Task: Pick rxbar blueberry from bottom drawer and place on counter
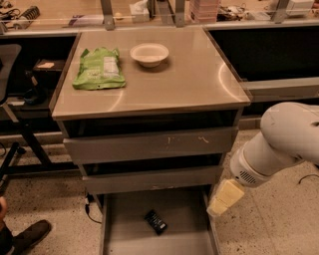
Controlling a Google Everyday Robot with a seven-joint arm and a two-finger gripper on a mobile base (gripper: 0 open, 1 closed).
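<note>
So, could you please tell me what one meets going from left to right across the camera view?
Shoe → green bag on the counter → rxbar blueberry in the bottom drawer → tool, by the drawer's right wall. Bowl left out: it overlaps the bar sideways.

- White bowl (149,54): shallow, upright; I take it as my reference mark.
- Green bag (98,68): lies flat just left of the bowl, not touching it.
- Two scuffed drawer fronts (149,144): stacked below the bowl.
- Tissue box (139,10): behind the bowl.
- Brown shoe (31,236): on the speckled floor (279,219), far down-left of the bowl.
- My gripper (224,197): far down-right of the bowl.
</note>
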